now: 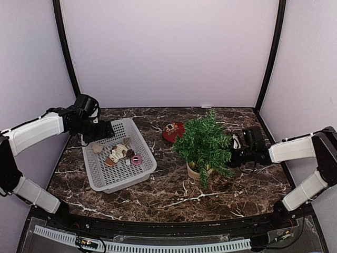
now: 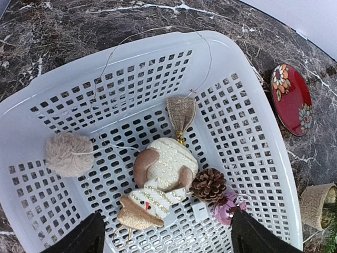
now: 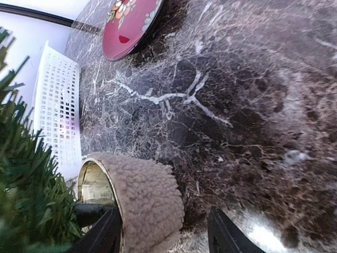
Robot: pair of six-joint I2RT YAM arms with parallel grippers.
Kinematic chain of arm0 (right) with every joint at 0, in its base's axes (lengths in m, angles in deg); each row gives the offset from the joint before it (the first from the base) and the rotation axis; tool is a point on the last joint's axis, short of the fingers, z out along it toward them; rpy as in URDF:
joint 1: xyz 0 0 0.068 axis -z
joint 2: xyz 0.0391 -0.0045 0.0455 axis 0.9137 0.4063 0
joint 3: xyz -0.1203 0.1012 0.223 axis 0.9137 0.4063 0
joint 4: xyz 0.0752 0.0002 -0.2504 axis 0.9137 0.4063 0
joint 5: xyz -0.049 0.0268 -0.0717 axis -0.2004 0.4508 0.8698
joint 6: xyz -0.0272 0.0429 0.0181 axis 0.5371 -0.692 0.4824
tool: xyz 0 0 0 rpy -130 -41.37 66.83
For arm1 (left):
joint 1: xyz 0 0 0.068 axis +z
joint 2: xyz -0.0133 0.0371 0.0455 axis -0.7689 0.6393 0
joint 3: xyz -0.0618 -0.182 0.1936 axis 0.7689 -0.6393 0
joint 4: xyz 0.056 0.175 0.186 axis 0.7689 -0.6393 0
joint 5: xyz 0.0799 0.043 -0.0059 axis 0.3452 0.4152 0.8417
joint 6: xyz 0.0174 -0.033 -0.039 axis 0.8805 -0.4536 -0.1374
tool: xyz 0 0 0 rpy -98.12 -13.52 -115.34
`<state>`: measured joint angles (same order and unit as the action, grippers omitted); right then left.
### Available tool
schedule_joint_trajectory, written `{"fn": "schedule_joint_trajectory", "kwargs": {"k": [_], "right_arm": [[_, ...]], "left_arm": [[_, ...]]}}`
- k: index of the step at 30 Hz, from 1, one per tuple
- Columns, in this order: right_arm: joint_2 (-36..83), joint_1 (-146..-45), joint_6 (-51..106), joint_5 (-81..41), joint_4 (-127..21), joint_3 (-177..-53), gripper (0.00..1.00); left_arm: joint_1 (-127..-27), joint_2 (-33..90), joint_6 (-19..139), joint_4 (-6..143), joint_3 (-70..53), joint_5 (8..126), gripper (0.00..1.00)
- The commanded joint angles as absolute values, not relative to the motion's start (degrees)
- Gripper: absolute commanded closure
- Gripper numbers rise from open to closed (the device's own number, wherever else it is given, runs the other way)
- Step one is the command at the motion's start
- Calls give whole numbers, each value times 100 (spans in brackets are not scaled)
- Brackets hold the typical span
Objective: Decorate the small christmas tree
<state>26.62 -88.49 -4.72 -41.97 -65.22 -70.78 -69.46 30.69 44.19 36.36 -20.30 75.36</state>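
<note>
Dark marble table (image 1: 174,196). On its left half we log a white slotted basket (image 1: 149,169). Right of centre stands the small christmas tree (image 1: 202,139), upright in its fleecy pot (image 3: 150,197), with a red flowered plate (image 1: 171,132) just behind it to the left. The left gripper (image 2: 166,237) hovers over the basket, jaws wide apart, holding nothing. The right gripper (image 3: 163,224) sits low at the pot, jaws parted, not clamped. In the basket we see a knitted ornament (image 2: 158,182), a fluffy ball (image 2: 68,154) and a pine cone (image 2: 209,184).

Bright, even light; soft shadows; near foreground slightly blurred.
</note>
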Motion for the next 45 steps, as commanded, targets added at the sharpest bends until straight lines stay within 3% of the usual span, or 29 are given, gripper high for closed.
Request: {"fn": "schedule_joint_trajectory", "kwargs": {"k": [1, 8, 15, 24, 29, 34, 45], "right_arm": [[2032, -8712, -14, -3570, -5576, -7402, 40], [1076, -8017, 257, -3543, -4642, -7448, 29], [570, -7912, 453, -3399, -4116, -7841, 28], [38, -7911, 849, -3389, -3597, -8385, 27], [-39, -7909, 973, -3493, -3518, -8484, 26], [-143, -7911, 1025, -3845, -3674, -8476, 26], [-345, -7912, 1083, -4326, -3860, -8671, 25]], "left_arm": [[-6907, 3462, 4915, 3607, -1682, 7092, 16], [-6949, 3463, 5719, 4022, -1771, 5742, 17], [-6675, 3643, 5655, 3646, -1085, 6925, 19], [-5845, 3954, 5843, 3724, -575, 6555, 21], [-5811, 4305, 6034, 3952, -419, 6454, 26], [-5771, 4851, 6690, 3832, 116, 6268, 44], [-5763, 5336, 7470, 4027, 294, 6672, 55]]}}
